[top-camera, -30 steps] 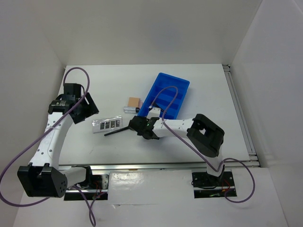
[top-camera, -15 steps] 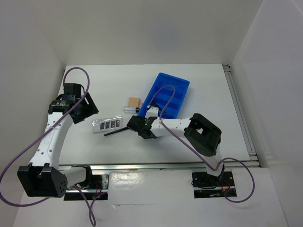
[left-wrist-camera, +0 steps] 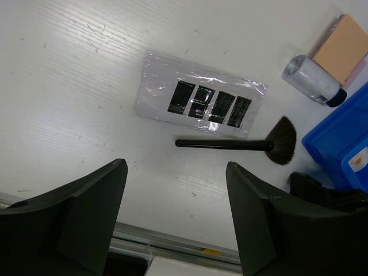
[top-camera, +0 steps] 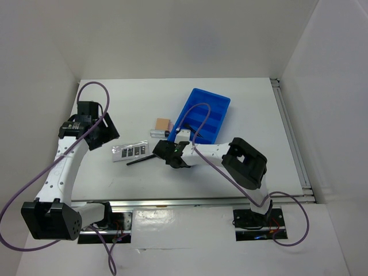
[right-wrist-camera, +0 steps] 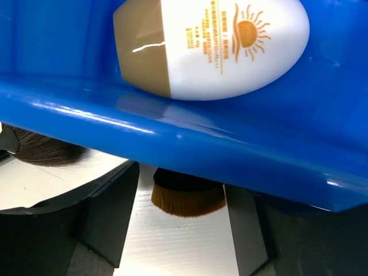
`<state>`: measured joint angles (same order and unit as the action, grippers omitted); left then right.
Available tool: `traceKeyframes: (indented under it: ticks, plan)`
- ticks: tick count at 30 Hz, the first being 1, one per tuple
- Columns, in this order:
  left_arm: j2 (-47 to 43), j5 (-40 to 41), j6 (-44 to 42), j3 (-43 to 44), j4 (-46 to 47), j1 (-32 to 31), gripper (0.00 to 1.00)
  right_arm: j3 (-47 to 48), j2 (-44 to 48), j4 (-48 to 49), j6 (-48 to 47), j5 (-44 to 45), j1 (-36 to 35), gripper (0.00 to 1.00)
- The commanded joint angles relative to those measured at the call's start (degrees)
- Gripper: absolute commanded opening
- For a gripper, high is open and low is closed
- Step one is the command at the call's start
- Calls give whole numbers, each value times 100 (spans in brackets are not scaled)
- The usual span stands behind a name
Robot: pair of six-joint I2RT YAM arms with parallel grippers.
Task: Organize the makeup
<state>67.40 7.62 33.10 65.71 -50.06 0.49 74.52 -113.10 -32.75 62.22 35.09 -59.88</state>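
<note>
The silver-grey palette strip [top-camera: 131,151] [left-wrist-camera: 201,100] lies on the table, with a black fan brush [top-camera: 141,159] [left-wrist-camera: 241,144] just in front of it. The tan pad [top-camera: 163,124] [left-wrist-camera: 342,49] and silver tube [top-camera: 156,133] [left-wrist-camera: 313,80] lie left of the blue bin [top-camera: 201,115]. The white oval sunscreen bottle lies inside the bin. My right gripper [top-camera: 167,150] [right-wrist-camera: 181,213] is open at the bin's near-left corner, its jaws on either side of a short brush with brown bristles [right-wrist-camera: 188,198]. My left gripper [top-camera: 99,133] [left-wrist-camera: 177,167] is open and empty, left of the palette.
The bin's blue wall [right-wrist-camera: 172,144] stands right over the right gripper's jaws. The fan brush's bristles [right-wrist-camera: 46,152] show at the left of that view. A metal rail [top-camera: 201,201] runs along the table's near edge.
My right gripper has moved a little left and away from me, closer to the bin's corner. The left arm has not moved.
</note>
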Motion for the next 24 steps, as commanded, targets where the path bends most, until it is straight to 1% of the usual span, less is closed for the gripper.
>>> traceKeyframes:
  ticks: [1,5,6,8,11,14,19,24]
  plan:
    - [-7,64,-93,117,84,-23,83,229,-81,-38,-86,104,-42,69]
    - [-7,64,-93,117,84,-23,83,282,-142,-38,-87,103,-42,69]
    - [-7,64,-93,117,84,-23,83,282,-142,-38,-87,103,-42,65]
    - [-7,64,-93,117,84,-23,83,282,-142,-90,-87,103,-42,64]
    - [-7,64,-93,117,84,-23,83,282,-142,-91,-87,103,-94,57]
    - [-7,64,-93,117,84,-23,83,282,-142,-91,-87,165,-94,52]
    - [-7,64,-93,170,84,-23,83,335,-37,-205,-192,279,-296,42]
    - [-7,64,-93,170,84,-76,83,335,77,-267,-192,393,-349,39]
